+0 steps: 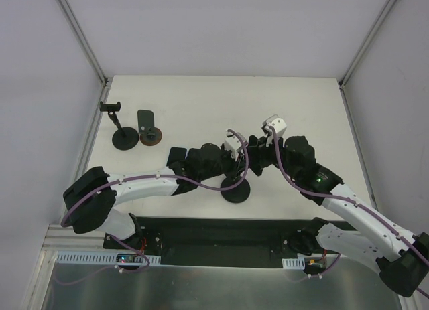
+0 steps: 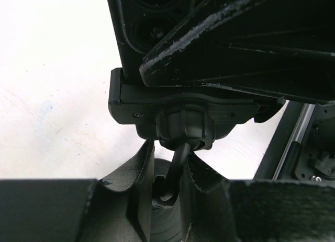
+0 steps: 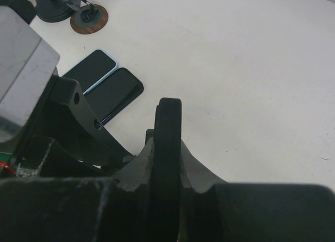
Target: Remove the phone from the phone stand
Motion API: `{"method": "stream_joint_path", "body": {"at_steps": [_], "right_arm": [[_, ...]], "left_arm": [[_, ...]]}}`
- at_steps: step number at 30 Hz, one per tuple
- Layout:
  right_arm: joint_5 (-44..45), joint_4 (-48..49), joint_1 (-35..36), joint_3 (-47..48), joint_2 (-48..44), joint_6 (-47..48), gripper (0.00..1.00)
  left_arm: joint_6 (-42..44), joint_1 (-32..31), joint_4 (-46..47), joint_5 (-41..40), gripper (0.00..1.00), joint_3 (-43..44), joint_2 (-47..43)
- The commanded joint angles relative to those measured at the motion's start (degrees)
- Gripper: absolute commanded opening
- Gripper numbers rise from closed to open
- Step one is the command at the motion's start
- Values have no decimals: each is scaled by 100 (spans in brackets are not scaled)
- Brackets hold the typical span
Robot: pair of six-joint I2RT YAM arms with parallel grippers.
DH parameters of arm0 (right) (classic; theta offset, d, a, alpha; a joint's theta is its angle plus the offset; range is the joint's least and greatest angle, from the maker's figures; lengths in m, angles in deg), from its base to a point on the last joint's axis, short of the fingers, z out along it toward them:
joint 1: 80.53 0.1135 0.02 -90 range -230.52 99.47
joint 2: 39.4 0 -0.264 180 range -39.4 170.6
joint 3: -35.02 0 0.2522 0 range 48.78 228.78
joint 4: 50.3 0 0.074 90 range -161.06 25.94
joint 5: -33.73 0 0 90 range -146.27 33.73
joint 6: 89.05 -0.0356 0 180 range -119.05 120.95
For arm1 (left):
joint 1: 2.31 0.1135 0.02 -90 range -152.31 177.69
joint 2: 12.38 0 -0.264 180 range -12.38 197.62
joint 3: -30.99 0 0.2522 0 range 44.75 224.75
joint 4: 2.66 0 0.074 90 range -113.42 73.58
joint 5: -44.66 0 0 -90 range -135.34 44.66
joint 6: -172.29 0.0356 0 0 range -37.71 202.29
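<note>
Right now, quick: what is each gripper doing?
Left gripper: closed around the thin neck of the phone stand.
Right gripper: closed on the edge of the phone.

Phone stands, three: a black-based stand (image 1: 124, 140) and a brown-based stand (image 1: 153, 137) just beside it, both toward the desk's (image 1: 301, 109) far left corner, and a second black-based stand (image 1: 236, 191) near the middle of the near edge. Phones, three for certain: a clamped phone (image 2: 133, 27) in that near-edge stand, plus a blue-edged phone (image 3: 93, 68) and a black phone (image 3: 116, 91) lying flat side by side (edges touching, or nearly). A dark slab (image 1: 144, 118) beside the brown-based stand may be a fourth; that cannot be told. Arms, two: left arm (image 1: 134, 183), right arm (image 1: 355, 213).
</note>
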Motion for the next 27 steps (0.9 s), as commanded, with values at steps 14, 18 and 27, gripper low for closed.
{"method": "stream_joint_path", "body": {"at_steps": [14, 18, 27], "right_arm": [[1230, -791, -258, 158, -769, -330, 1], [1310, -553, -364, 61, -928, -524, 1], [1538, 80, -478, -264, -1384, -901, 1]], "left_arm": [[-883, 1021, -922, -1354, 0, -444, -328], [-962, 1021, -825, -1274, 0, -567, -372], [-980, 1021, -702, -1266, 0, -787, -522]]}}
